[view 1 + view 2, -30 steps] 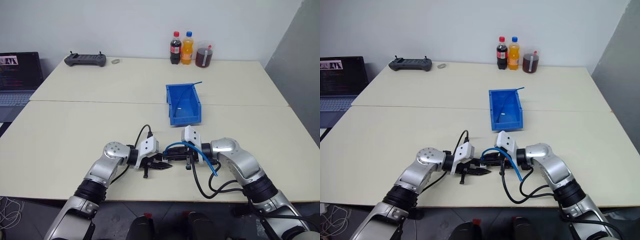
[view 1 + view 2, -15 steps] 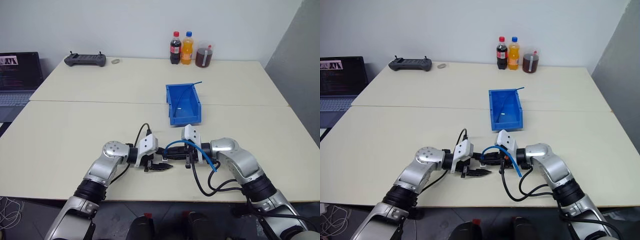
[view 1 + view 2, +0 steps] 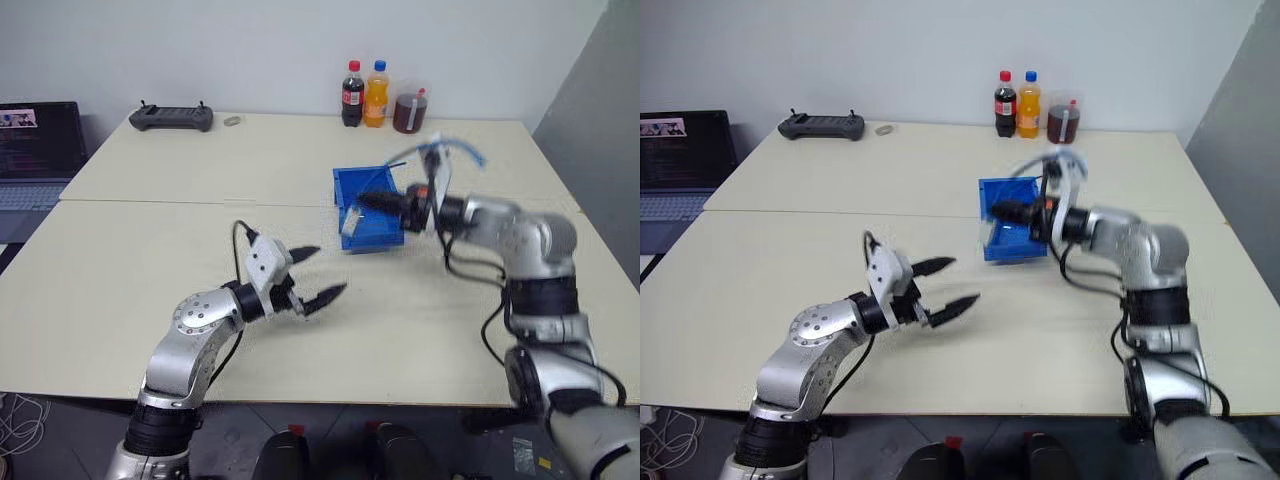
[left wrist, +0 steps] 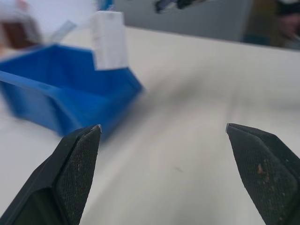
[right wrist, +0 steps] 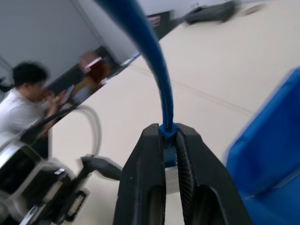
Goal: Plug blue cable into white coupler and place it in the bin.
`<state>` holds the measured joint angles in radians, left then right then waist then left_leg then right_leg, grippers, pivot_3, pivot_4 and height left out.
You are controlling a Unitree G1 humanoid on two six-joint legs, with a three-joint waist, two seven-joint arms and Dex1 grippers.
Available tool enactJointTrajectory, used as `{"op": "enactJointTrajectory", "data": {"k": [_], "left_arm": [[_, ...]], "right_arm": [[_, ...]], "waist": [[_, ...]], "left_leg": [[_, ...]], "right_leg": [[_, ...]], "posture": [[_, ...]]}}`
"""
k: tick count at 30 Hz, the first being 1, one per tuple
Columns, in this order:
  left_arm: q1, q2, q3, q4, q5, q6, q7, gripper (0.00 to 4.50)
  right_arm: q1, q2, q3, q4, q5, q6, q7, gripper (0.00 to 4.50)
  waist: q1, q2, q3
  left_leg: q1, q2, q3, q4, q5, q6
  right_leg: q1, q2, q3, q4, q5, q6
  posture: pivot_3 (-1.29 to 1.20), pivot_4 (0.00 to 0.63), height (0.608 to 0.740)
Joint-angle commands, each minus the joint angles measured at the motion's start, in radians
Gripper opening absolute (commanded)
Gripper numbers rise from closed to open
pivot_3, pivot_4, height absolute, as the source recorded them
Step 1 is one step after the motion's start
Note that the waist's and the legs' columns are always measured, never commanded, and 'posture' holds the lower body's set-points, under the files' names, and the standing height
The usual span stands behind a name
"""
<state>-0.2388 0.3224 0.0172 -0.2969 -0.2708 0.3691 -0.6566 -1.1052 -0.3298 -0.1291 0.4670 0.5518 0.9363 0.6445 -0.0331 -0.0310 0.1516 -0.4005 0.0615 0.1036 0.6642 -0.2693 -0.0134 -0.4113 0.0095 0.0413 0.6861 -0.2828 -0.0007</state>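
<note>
Blue cable (image 5: 154,70): you have it clamped in your right pincer (image 3: 368,203), whose two fingers are pressed together on the cable's end just where it runs into the white coupler (image 3: 351,222). From the fingers the cable rises and arcs back over the wrist toward your right, blurred in the head views; how it runs beyond the arc you cannot tell. The right pincer is held level above the bin (image 3: 366,213), pointing toward your left, with the coupler hanging at the fingertips over the bin's near left part. Whether the coupler touches the bin wall cannot be told.

Left pincer (image 3: 315,275): spread wide, holding nothing, raised above the counter (image 3: 150,250) well short of the bin. Its fingers point forward and to your right, toward the bin. Bare counter lies between it and the bin.

Other items, all at the far edge of the counter and well apart from both pincers:
- Black controller (image 3: 170,119), far left.
- Cola bottle (image 3: 351,97) and orange bottle (image 3: 376,95), upright, side by side.
- Clear cup of dark drink (image 3: 407,110), just beside the bottles.
- Laptop (image 3: 35,150), open, off the counter's left end.

A person (image 5: 26,101) shows in the right wrist view, seated in the background.
</note>
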Motion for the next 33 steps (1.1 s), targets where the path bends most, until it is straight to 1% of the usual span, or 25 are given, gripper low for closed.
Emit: {"op": "enactJointTrajectory", "data": {"k": [1, 3, 5, 6, 7, 9, 10, 12, 13, 15, 17, 18, 19, 22, 24, 27, 28, 29, 30, 31, 32, 33], "left_arm": [[0.012, -0.069, -0.013, -0.097, 0.035, 0.004, 0.152, 4.49], [0.03, -0.085, -0.034, -0.113, 0.039, 0.012, 0.176, 4.49], [0.042, -0.088, -0.045, -0.126, 0.04, 0.016, 0.189, 4.5], [0.05, -0.091, -0.048, -0.134, 0.037, 0.02, 0.197, 4.5], [0.059, -0.092, -0.051, -0.143, 0.034, 0.023, 0.202, 4.5], [0.069, -0.091, -0.058, -0.154, 0.028, 0.027, 0.209, 4.5], [0.072, -0.089, -0.061, -0.157, 0.026, 0.028, 0.21, 4.5], [0.072, -0.086, -0.061, -0.162, 0.023, 0.031, 0.214, 4.5], [0.068, -0.084, -0.06, -0.16, 0.022, 0.032, 0.215, 4.5], [0.058, -0.083, -0.058, -0.154, 0.02, 0.035, 0.22, 4.5], [0.051, -0.089, -0.052, -0.154, 0.009, 0.052, 0.23, 4.5], [0.05, -0.091, -0.051, -0.155, 0.006, 0.058, 0.233, 4.5], [0.049, -0.093, -0.047, -0.156, 0.003, 0.084, 0.247, 4.5], [0.049, -0.096, -0.041, -0.16, 0.006, 0.151, 0.292, 4.5], [0.052, -0.098, -0.035, -0.165, 0.004, 0.175, 0.313, 4.5], [0.078, -0.097, -0.002, -0.183, 0.0, 0.188, 0.345, 4.5], [0.085, -0.097, 0.007, -0.188, -0.003, 0.19, 0.355, 4.5], [0.099, -0.099, 0.025, -0.199, -0.01, 0.202, 0.368, 4.5], [0.111, -0.098, 0.04, -0.209, -0.018, 0.212, 0.375, 4.5], [0.131, -0.102, 0.06, -0.219, -0.026, 0.225, 0.389, 4.5], [0.156, -0.104, 0.079, -0.228, -0.026, 0.228, 0.403, 4.5], [0.174, -0.103, 0.093, -0.235, -0.027, 0.229, 0.41, 4.5]], "right_arm": [[-0.176, -0.007, -0.045, 0.413, -0.117, -0.242, -0.125, 0.09], [-0.228, -0.013, -0.047, 0.546, -0.158, -0.32, -0.142, 0.09], [-0.264, -0.013, -0.059, 0.63, -0.171, -0.353, -0.134, 0.78], [-0.278, -0.011, -0.059, 0.66, -0.18, -0.363, -0.125, 1.04], [-0.289, -0.006, -0.055, 0.684, -0.192, -0.368, -0.117, 1.19], [-0.301, 0.001, -0.046, 0.714, -0.213, -0.38, -0.095, 1.73], [-0.305, 0.004, -0.043, 0.723, -0.221, -0.385, -0.084, 1.98], [-0.306, 0.009, -0.04, 0.737, -0.242, -0.398, -0.083, 2.65], [-0.305, 0.009, -0.035, 0.742, -0.258, -0.413, -0.101, 2.81], [-0.302, 0.006, -0.031, 0.746, -0.28, -0.438, -0.12, 3.27], [-0.297, -0.01, -0.034, 0.731, -0.293, -0.459, -0.114, 3.75], [-0.296, -0.014, -0.037, 0.728, -0.298, -0.465, -0.111, 3.89], [-0.278, -0.028, -0.017, 0.696, -0.32, -0.484, -0.092, 4.22], [-0.203, -0.064, 0.023, 0.559, -0.347, -0.48, -0.034, 4.22], [-0.141, -0.074, 0.024, 0.439, -0.341, -0.454, -0.029, 4.22], [0.153, -0.112, 0.055, -0.057, -0.357, -0.429, -0.066, 4.22], [0.223, -0.119, 0.06, -0.175, -0.361, -0.417, -0.081, 4.22], [0.333, -0.122, 0.057, -0.333, -0.363, -0.387, -0.109, 4.22], [0.412, -0.121, 0.056, -0.453, -0.364, -0.359, -0.132, 4.22], [0.527, -0.086, 0.021, -0.595, -0.357, -0.304, -0.198, 4.22], [0.654, -0.054, 0.004, -0.716, -0.384, -0.306, -0.263, 4.22], [0.732, -0.031, -0.003, -0.79, -0.404, -0.307, -0.308, 4.22]], "waist": [[0.0, 0.0, 0.0], [0.001, 0.0, 0.0], [0.001, 0.0, 0.0], [0.001, 0.0, 0.0], [0.001, 0.0, 0.0], [0.002, 0.0, 0.0], [0.001, 0.001, 0.0], [0.0, 0.001, 0.0], [0.0, 0.001, 0.0], [0.001, 0.001, 0.0], [0.001, 0.001, 0.0], [0.001, 0.001, 0.0], [0.001, 0.001, 0.0], [0.006, 0.001, 0.0], [0.006, 0.001, 0.0], [0.007, 0.001, 0.0], [0.009, 0.001, 0.0], [0.007, 0.002, 0.0], [0.008, 0.003, 0.0], [0.007, 0.003, 0.0], [0.005, 0.003, 0.0], [0.005, 0.003, 0.0]], "left_leg": [[0.0, 0.0, 0.0, -0.002, 0.0, 0.0], [-0.001, 0.001, 0.001, -0.003, 0.0, 0.0], [-0.002, 0.001, 0.005, -0.004, 0.0, 0.0], [-0.003, 0.001, 0.006, -0.004, 0.0, -0.001], [-0.005, 0.001, 0.008, -0.004, 0.0, -0.002], [-0.014, 0.001, 0.008, -0.003, 0.002, -0.005], [-0.016, 0.001, 0.008, -0.002, 0.002, -0.005], [-0.015, 0.001, 0.008, -0.003, 0.002, -0.005], [-0.015, 0.001, 0.008, -0.003, 0.002, -0.005], [-0.015, 0.001, 0.008, -0.002, 0.002, -0.005], [-0.015, 0.001, 0.007, -0.002, 0.002, -0.005], [-0.015, 0.001, 0.007, -0.002, 0.002, -0.005], [-0.015, 0.001, 0.008, -0.001, 0.002, -0.005], [-0.015, 0.001, 0.007, -0.002, 0.002, -0.005], [-0.015, 0.001, 0.007, -0.001, 0.002, -0.005], [-0.015, 0.001, 0.005, -0.002, 0.002, -0.005], [-0.015, 0.001, 0.005, -0.002, 0.002, -0.006], [-0.016, 0.002, 0.005, -0.002, 0.002, -0.006], [-0.015, 0.001, 0.005, -0.003, 0.002, -0.006], [-0.016, 0.002, 0.005, -0.002, 0.002, -0.006], [-0.015, 0.002, 0.005, -0.002, 0.002, -0.006], [-0.015, 0.002, 0.005, -0.003, 0.003, -0.007]], "right_leg": [[0.0, 0.0, 0.0, -0.002, 0.0, 0.0], [0.001, 0.0, 0.0, -0.005, 0.0, 0.0], [0.0, -0.001, 0.002, -0.007, 0.0, 0.0], [-0.001, -0.001, 0.003, -0.008, 0.0, 0.0], [-0.004, -0.002, 0.003, -0.007, -0.001, 0.001], [-0.013, -0.002, 0.003, -0.006, 0.0, 0.001], [-0.014, -0.002, 0.003, -0.006, 0.0, 0.001], [-0.014, -0.002, 0.003, -0.006, 0.0, 0.001], [-0.014, -0.002, 0.002, -0.005, 0.0, 0.001], [-0.014, -0.002, 0.002, -0.005, 0.0, 0.001], [-0.014, -0.002, 0.002, -0.004, 0.0, 0.001], [-0.014, -0.002, 0.002, -0.004, 0.0, 0.002], [-0.014, -0.002, 0.002, -0.004, 0.0, 0.002], [-0.013, -0.002, 0.001, -0.005, 0.0, 0.002], [-0.013, -0.003, 0.001, -0.005, 0.0, 0.002], [-0.012, -0.002, 0.0, -0.006, 0.0, 0.002], [-0.012, -0.002, 0.0, -0.006, 0.0, 0.003], [-0.012, -0.003, -0.001, -0.006, 0.0, 0.003], [-0.012, -0.002, 0.0, -0.006, 0.0, 0.003], [-0.013, -0.002, -0.001, -0.005, 0.0, 0.003], [-0.012, -0.002, -0.001, -0.005, 0.0, 0.003], [-0.012, -0.002, 0.0, -0.005, 0.0, 0.003]], "posture": [[0.0, 0.15, 0.74], [0.0, 0.15, 0.74], [0.0, 0.15, 0.74], [0.0, 0.15, 0.74], [0.0, 0.15, 0.74], [0.0, 0.15, 0.74], [0.0, 0.15, 0.74], [0.0, 0.15, 0.74], [0.0, 0.15, 0.74], [0.0, 0.15, 0.74], [0.0, 0.15, 0.74], [0.0, 0.15, 0.74], [0.0, 0.15, 0.74], [0.0, 0.15, 0.74], [0.0, 0.15, 0.74], [0.0, 0.15, 0.74], [0.0, 0.15, 0.74], [0.0, 0.15, 0.74], [0.0, 0.15, 0.74], [0.0, 0.15, 0.74], [0.0, 0.15, 0.74], [0.0, 0.15, 0.74]]}}
